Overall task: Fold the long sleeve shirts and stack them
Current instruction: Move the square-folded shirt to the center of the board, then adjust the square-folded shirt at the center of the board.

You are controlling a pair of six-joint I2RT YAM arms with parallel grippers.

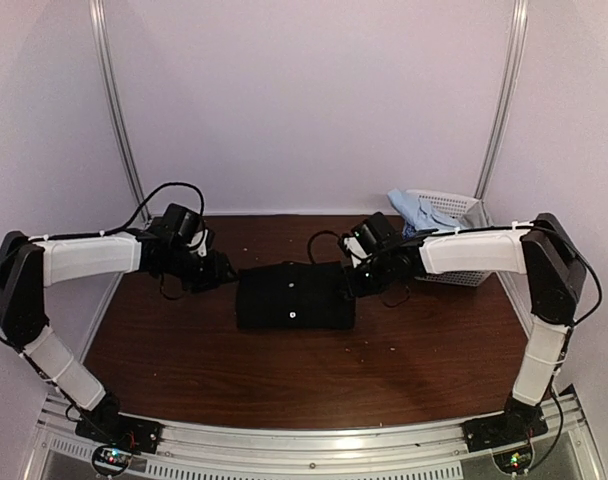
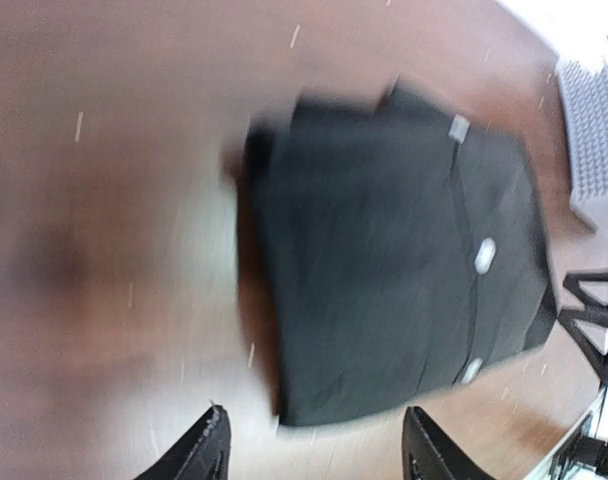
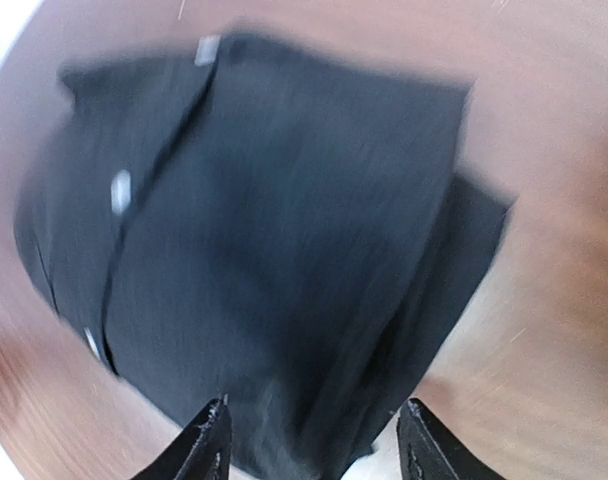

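Observation:
The black shirt lies folded into a flat rectangle at the middle of the table, pale buttons facing up. It also shows in the left wrist view and the right wrist view. My left gripper hovers just off its left edge, open and empty. My right gripper hovers over its right edge, open and empty. A pale blue shirt hangs out of the basket at the back right. The blue-and-white patterned shirt is out of view.
A white lattice basket stands at the back right, behind my right forearm; its corner shows in the left wrist view. The brown table has small pale specks on it. Walls close in on both sides.

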